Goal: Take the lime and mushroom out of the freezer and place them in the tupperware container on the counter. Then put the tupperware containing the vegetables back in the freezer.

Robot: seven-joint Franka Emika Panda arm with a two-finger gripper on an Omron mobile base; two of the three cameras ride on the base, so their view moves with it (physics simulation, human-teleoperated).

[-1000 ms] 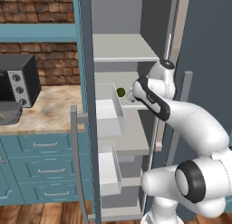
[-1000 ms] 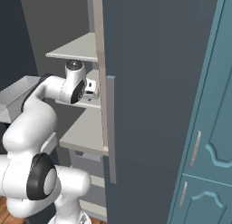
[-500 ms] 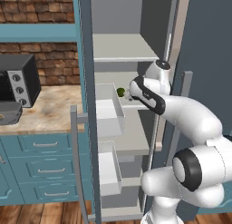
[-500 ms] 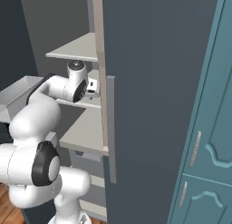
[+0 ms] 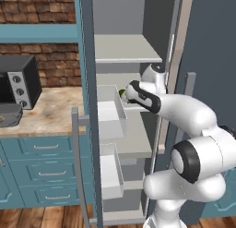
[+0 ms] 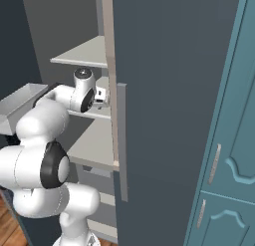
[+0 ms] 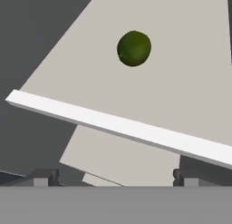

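The lime, a small dark green ball, lies on a pale grey shelf inside the open freezer. In the left base view the lime peeks out just left of my hand. My gripper is open, its fingertips wide apart with nothing between them, and it points at the lime from a short way off. In the left base view the gripper is at mid-shelf height inside the freezer. The dark grey tupperware container sits on the marbled counter to the left. The mushroom is out of view.
White drawer bins jut from the freezer below the hand, with another bin lower down. The slate-blue freezer door stands open on the left. A black toaster oven sits behind the tupperware. A white shelf lip crosses between gripper and lime.
The arm's shoulder and elbow have turned a little, and the hand has edged slightly toward the lime. The jaws stay wide apart and the lime has not moved.
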